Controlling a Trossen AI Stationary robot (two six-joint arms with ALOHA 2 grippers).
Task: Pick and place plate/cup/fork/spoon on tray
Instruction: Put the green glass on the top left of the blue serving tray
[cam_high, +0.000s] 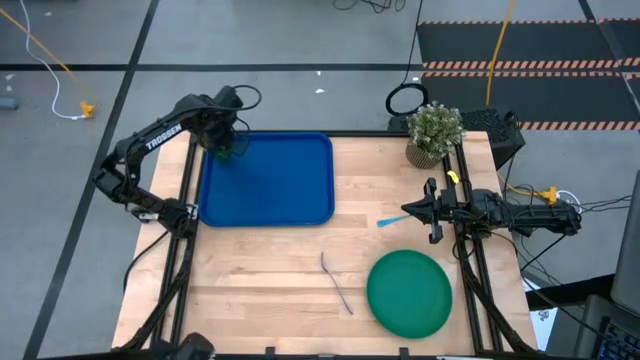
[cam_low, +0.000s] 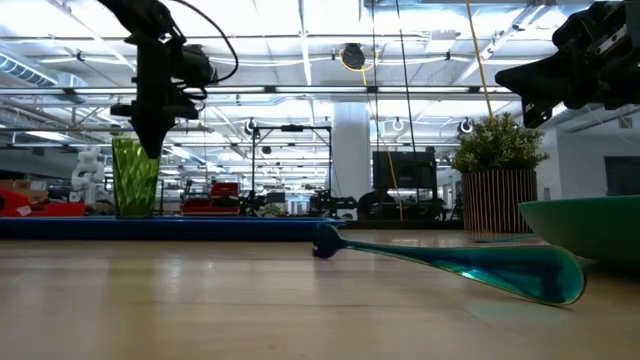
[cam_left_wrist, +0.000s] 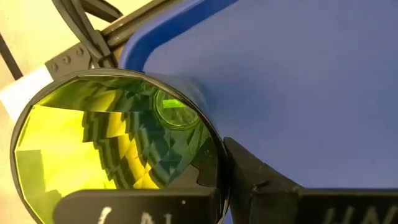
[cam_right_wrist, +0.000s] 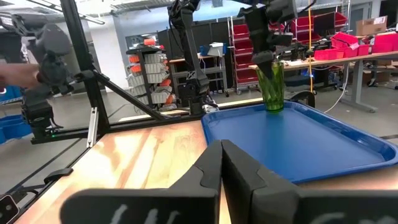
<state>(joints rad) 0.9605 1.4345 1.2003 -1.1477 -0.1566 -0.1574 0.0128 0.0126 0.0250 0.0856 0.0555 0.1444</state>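
1. Evidently, the cup (cam_high: 222, 147) was being set in the tray's (cam_high: 280, 190) far left corner; it stood upright there, with the left gripper (cam_high: 226, 135) pinching its rim.
2. Release and withdrawal were judged to be called for next.
3. The right gripper (cam_high: 412, 210), fingers pressed together, was held over the table near the spoon (cam_high: 391, 220).
4. One cup, one plate (cam_high: 409, 293), one fork (cam_high: 337, 283), one spoon and one tray were counted.

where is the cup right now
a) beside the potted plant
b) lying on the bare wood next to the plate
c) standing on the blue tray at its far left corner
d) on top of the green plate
c: the cup stands upright on the tray at its far left corner, with the left end effector at its rim, well away from the plate.
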